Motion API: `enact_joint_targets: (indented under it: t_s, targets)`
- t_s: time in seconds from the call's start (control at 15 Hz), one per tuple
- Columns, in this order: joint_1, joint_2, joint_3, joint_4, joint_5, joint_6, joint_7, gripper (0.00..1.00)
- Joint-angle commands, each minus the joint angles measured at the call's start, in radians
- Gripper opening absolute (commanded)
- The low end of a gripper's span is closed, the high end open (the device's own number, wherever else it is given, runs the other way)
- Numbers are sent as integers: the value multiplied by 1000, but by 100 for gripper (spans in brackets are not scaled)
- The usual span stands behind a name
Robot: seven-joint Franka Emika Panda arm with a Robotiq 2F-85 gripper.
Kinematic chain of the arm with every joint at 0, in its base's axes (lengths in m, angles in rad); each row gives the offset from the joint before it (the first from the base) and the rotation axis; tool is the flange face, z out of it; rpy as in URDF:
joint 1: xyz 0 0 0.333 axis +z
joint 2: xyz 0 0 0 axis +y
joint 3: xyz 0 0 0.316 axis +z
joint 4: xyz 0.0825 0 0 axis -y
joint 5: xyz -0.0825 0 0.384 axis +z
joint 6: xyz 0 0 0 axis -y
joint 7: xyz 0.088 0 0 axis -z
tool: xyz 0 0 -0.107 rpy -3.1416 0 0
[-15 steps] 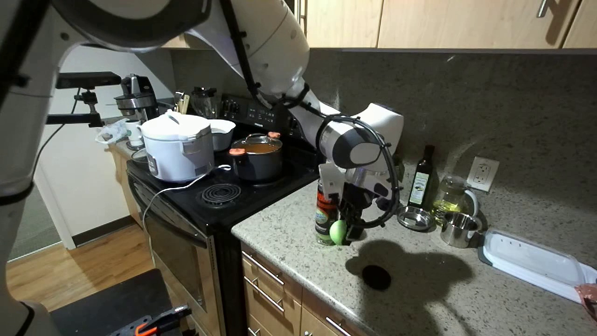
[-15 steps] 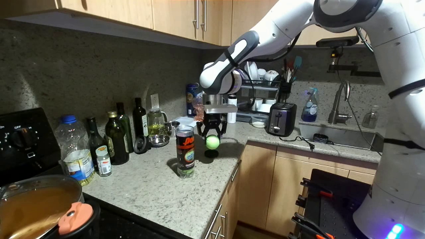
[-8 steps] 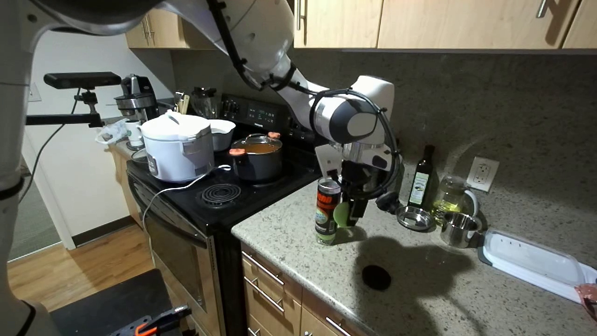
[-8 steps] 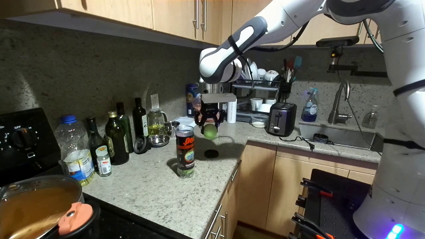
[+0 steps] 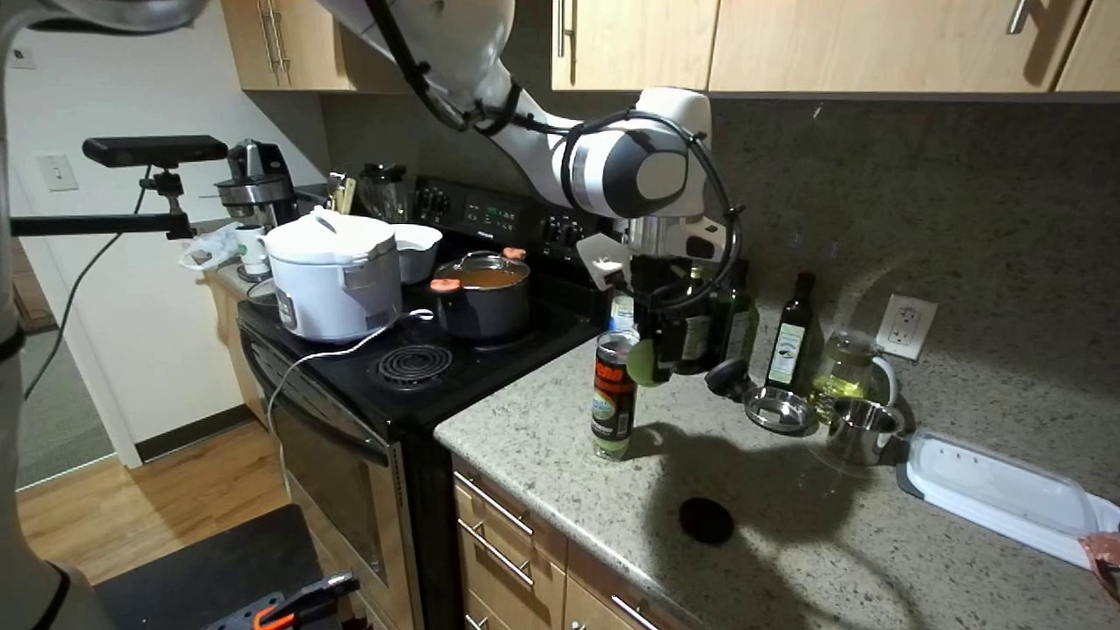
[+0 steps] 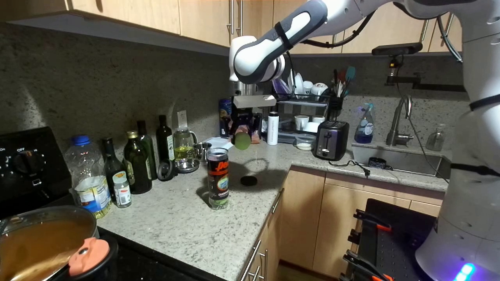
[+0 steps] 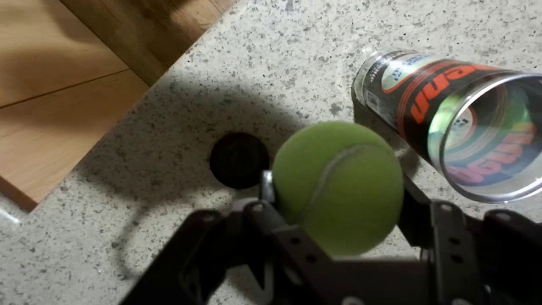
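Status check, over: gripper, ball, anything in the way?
Gripper shut on tennis ball. Ball held up off counter. Possible obstacle: black-labelled can, upright on counter, not touching ball.

1. The tennis ball (image 7: 336, 188) fills the span of the claw (image 7: 337, 192), raised above the bench (image 6: 172, 230).
2. Near the ball, yet apart, the upright can (image 6: 218, 179) blocks a low sweep toward the stove (image 5: 486, 367) (its mouth looks open, leaving a way in from above).
3. Between can and stove, the bench lies free to pass over.
4. Bottles (image 6: 137, 166) and the metal cup (image 5: 859, 429) crowd the strip along the wall (image 5: 1006, 201).
5. Above them, the overhead cabinets (image 5: 822, 44) limit height.
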State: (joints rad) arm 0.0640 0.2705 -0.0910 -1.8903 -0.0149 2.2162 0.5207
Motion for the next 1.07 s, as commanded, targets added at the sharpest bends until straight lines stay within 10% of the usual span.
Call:
enact_joint_targets:
  t_s: [0.0,1.0]
  targets:
    - [17,-31,13,15,-39,-33,30,42]
    - [64,-18,77,81,-57,-39,-9,42]
